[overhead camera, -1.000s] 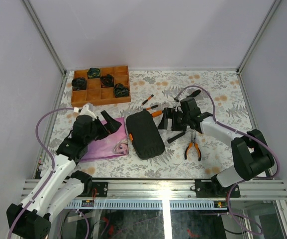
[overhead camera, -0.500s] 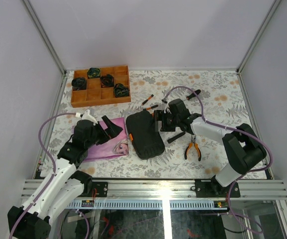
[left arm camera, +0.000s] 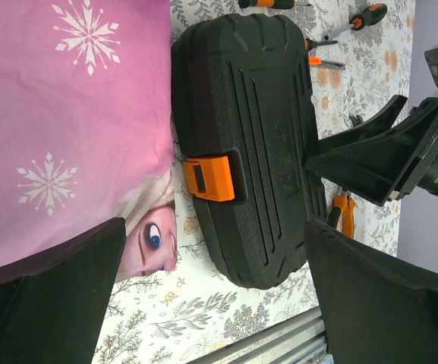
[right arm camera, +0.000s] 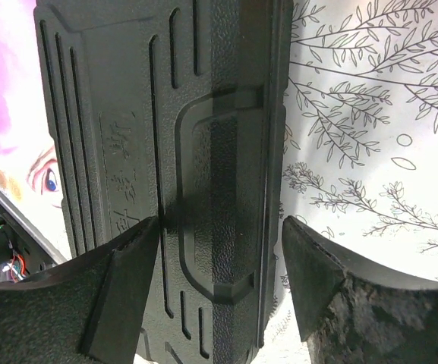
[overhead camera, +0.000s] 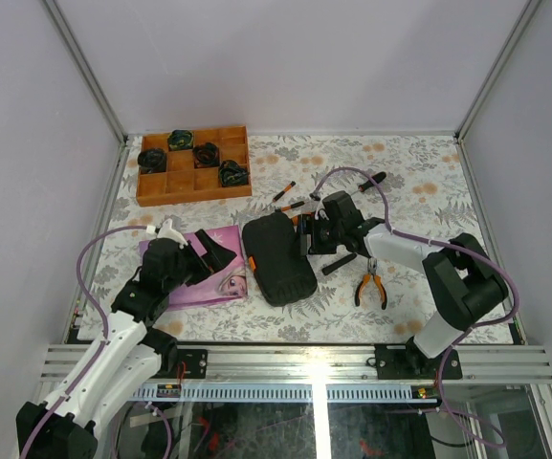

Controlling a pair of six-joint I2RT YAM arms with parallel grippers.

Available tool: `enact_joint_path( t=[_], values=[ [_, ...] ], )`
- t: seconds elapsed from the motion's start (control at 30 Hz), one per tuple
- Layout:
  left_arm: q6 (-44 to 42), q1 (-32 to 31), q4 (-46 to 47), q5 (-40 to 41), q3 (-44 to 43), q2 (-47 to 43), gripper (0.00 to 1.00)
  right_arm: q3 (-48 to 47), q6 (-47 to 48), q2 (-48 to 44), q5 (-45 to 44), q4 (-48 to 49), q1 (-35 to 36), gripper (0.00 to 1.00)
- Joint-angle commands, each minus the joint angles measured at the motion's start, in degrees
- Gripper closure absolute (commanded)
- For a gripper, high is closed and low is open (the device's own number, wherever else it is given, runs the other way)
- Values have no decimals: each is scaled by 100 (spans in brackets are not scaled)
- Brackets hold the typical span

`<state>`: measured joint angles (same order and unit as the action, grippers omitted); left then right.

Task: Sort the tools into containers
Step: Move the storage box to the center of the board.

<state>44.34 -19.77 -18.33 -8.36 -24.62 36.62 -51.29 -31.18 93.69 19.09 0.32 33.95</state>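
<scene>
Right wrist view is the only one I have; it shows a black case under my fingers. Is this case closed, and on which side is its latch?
Observer: Closed. On the tool case the orange latch sits on the long side away from the right gripper, facing the pink cloth.
Operator: Where is the left gripper?
Observer: The left gripper hangs open over the pink cloth, apart from the case.
Operator: Any tools outside?
Observer: The orange-handled pliers lie right of the case, screwdrivers beyond it.

My right end effector (overhead camera: 310, 235) straddles the case's (overhead camera: 278, 260) right edge. Pliers (overhead camera: 371, 285) lie on the counter (overhead camera: 419, 182) to its right, and the cloth (left arm camera: 67, 114) lies left of the case, beneath my left end effector (overhead camera: 214, 253).
</scene>
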Motion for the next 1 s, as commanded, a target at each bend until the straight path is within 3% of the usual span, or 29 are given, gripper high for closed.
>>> enact_joint_path(
  t=[0.0, 0.33, 0.7, 0.97],
  values=[
    [40, 52, 413, 82, -50, 1, 0, -114, 195, 58, -168, -181, 6, 30],
    [-21, 53, 600, 17, -46, 121, 0, 238, 97, 128, -42, -27, 6, 45],
    [480, -14, 1313, -296, 280, 548, 0, 962, -801, 306, -156, 780, -91, 51],
    [854, -505, 1939, -139, 356, 1284, 0, 1342, -1013, -120, -375, 814, -280, 52]
  ],
)
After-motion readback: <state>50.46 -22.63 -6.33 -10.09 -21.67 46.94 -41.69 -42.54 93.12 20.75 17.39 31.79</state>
